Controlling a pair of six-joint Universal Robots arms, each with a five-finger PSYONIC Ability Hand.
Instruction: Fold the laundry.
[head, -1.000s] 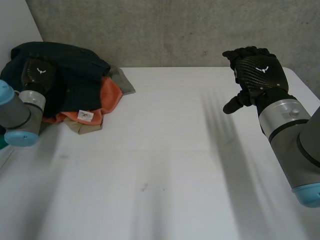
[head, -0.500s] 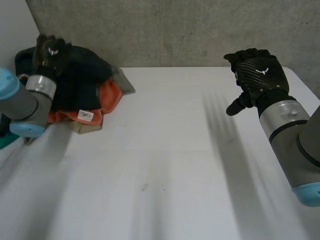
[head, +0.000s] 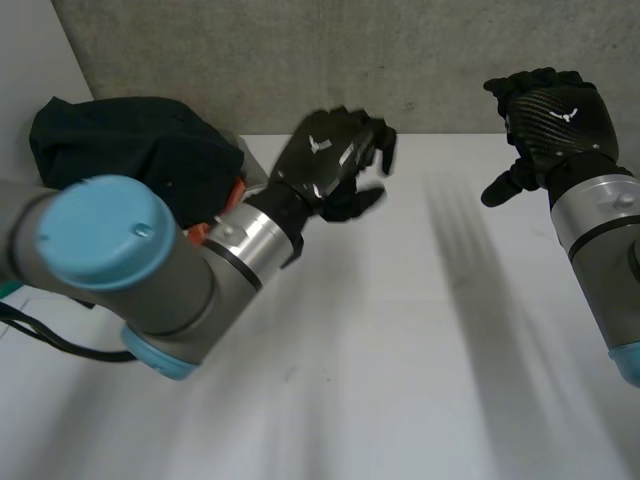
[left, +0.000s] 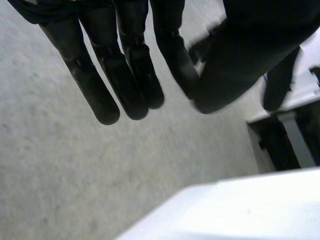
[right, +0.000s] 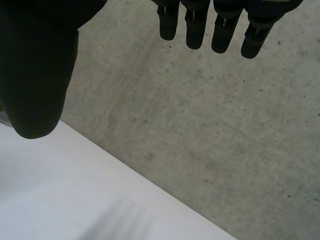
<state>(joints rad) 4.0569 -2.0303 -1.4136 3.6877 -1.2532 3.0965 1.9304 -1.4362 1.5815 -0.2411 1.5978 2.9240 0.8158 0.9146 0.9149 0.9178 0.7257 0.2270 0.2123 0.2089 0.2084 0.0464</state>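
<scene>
The left robot hand (head: 335, 165) is held nearly closed above the desk (head: 400, 380), with nothing grasped, presumably poised for a reach. The right robot hand (head: 550, 115) is released and raised at the far right, so the middle is left free for folding. The laundry (head: 130, 145) is heaped at the far left corner, unfolded; its lower layers are largely hidden by the left arm.

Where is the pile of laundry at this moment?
In the head view the pile of laundry lies at the table's far left corner, near the grey wall, partly behind the left arm; the nearly closed left hand hovers beside it.
</scene>
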